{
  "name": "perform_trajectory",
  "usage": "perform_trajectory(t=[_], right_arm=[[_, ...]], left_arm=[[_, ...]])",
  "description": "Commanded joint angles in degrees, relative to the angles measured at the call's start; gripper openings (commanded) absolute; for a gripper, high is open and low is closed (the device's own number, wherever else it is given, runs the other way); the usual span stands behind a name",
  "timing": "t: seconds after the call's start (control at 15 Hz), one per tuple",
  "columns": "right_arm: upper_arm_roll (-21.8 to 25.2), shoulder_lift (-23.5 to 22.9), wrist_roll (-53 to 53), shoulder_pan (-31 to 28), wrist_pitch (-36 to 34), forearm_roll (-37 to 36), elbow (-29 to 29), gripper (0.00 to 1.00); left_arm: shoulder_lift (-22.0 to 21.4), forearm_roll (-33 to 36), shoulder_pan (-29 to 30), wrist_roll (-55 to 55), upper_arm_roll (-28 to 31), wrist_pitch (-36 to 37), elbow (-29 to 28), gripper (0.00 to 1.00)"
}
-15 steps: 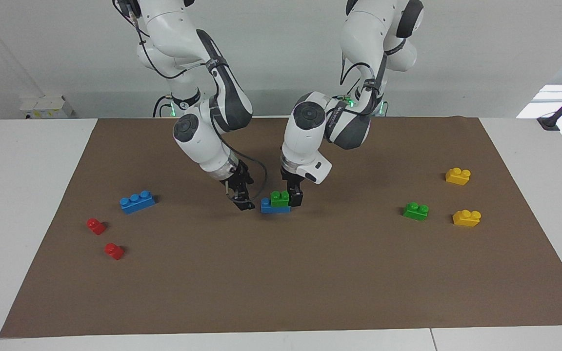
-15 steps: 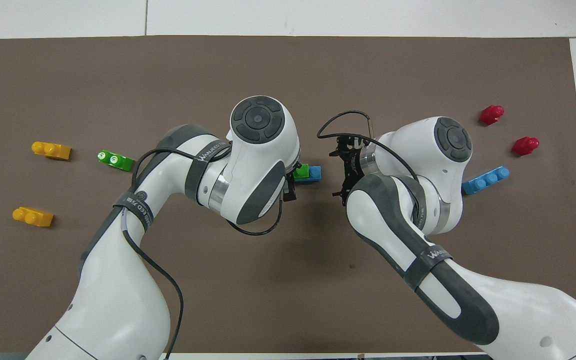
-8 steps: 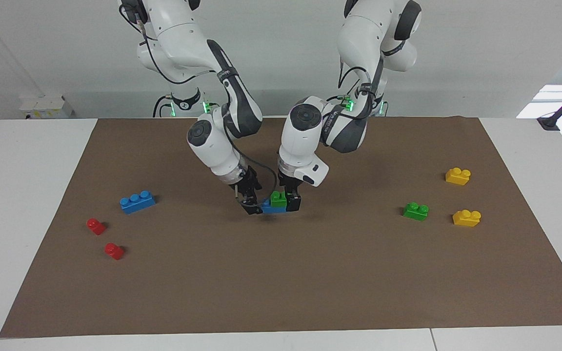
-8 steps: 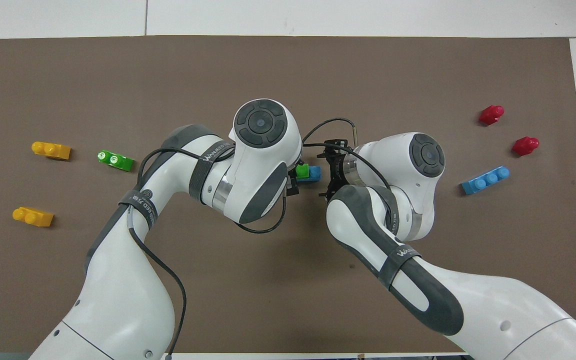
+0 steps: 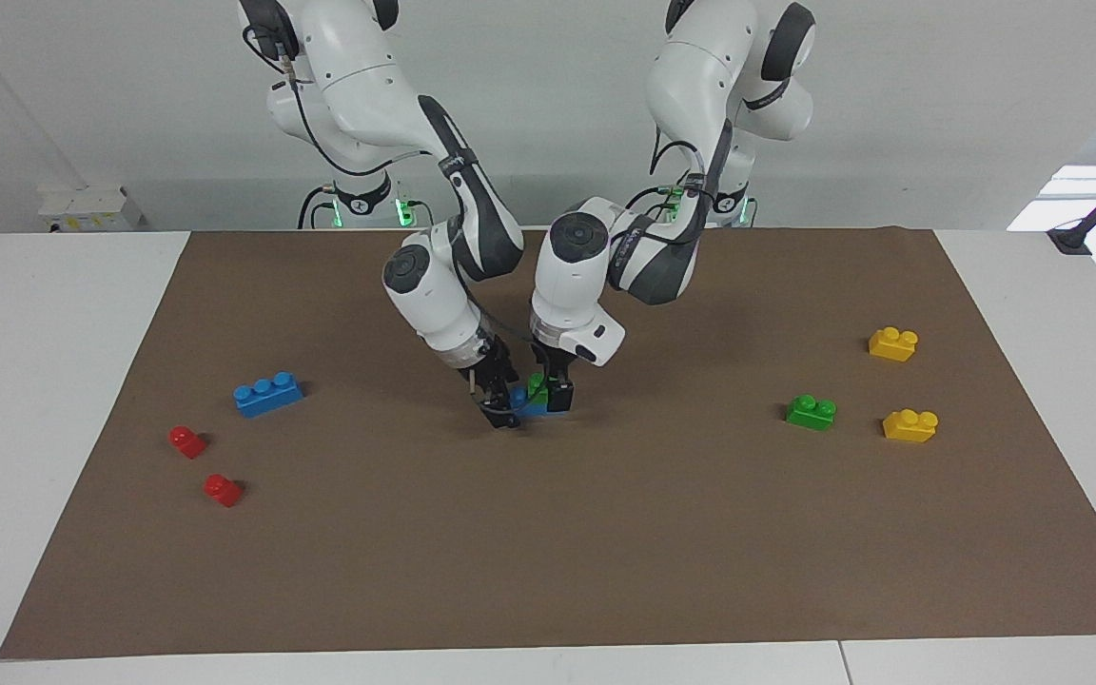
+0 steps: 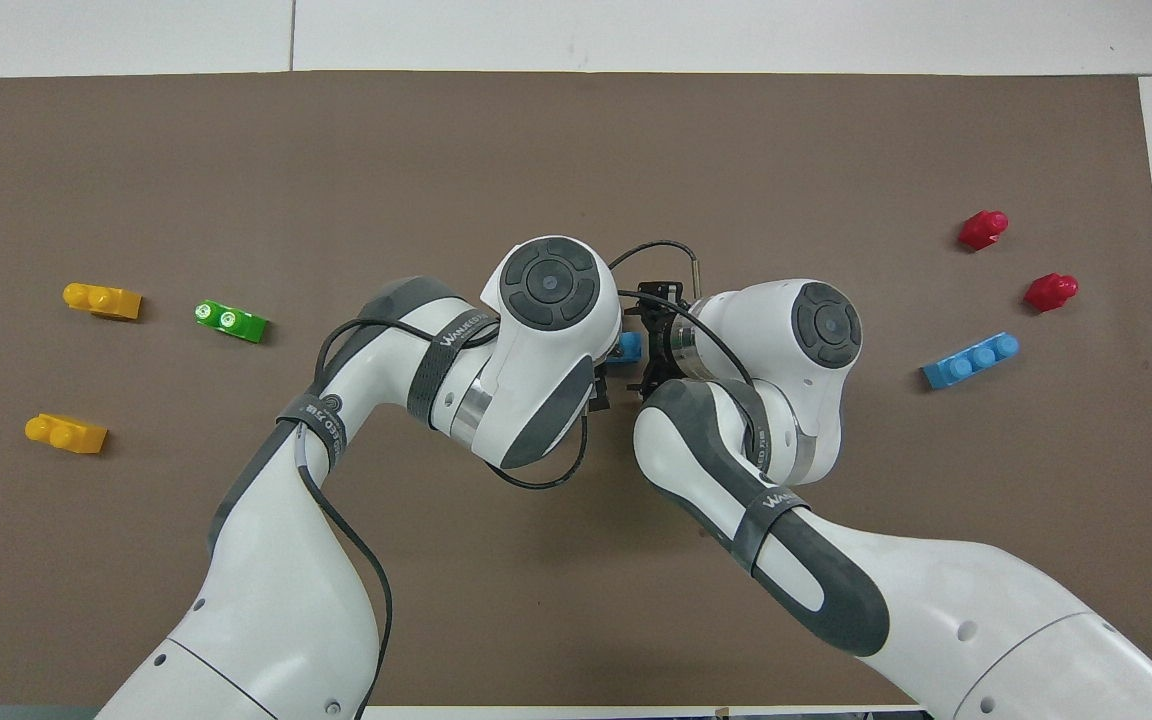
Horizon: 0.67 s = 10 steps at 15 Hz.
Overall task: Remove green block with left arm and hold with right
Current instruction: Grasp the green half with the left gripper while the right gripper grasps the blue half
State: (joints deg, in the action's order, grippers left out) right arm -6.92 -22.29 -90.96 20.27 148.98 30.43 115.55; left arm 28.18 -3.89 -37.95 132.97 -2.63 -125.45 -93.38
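A green block (image 5: 538, 384) sits on top of a blue brick (image 5: 527, 406) on the brown mat (image 5: 548, 533), midway along the table. My left gripper (image 5: 550, 394) is down at the green block, at the end toward the left arm. In the overhead view the left wrist hides the green block, and only the end of the blue brick (image 6: 629, 347) shows. My right gripper (image 5: 502, 411) is low at the blue brick's other end, with its open fingers to either side of that end (image 6: 648, 345).
A second green block (image 5: 812, 411) and two yellow bricks (image 5: 893, 342) (image 5: 910, 425) lie toward the left arm's end. A loose blue three-stud brick (image 5: 267, 394) and two red pieces (image 5: 187, 440) (image 5: 223, 489) lie toward the right arm's end.
My right gripper has moved in from beside the stack to the blue brick's end. My left gripper has come down toward the green block. The stack has stayed in place.
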Motion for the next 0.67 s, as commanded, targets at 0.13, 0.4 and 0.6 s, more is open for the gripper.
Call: perform_trajectory(t=[0.13, 0.4, 0.6], right_arm=[[0.1, -0.2, 0.3, 0.1, 1.0, 2.0, -0.4, 0.73], [0.1, -0.3, 0.3, -0.5, 1.0, 2.1, -0.5, 0.34], [0.1, -0.3, 0.8, -0.6, 1.0, 2.0, -0.6, 0.0]], left_arm=[[-1.3, 1.3, -1.4, 1.0, 1.0, -1.6, -2.4, 0.42], [-1.3, 1.3, -1.3, 0.8, 1.0, -1.1, -2.0, 0.0], [-1.3, 1.2, -1.3, 1.1, 0.9, -1.6, -1.5, 0.0]])
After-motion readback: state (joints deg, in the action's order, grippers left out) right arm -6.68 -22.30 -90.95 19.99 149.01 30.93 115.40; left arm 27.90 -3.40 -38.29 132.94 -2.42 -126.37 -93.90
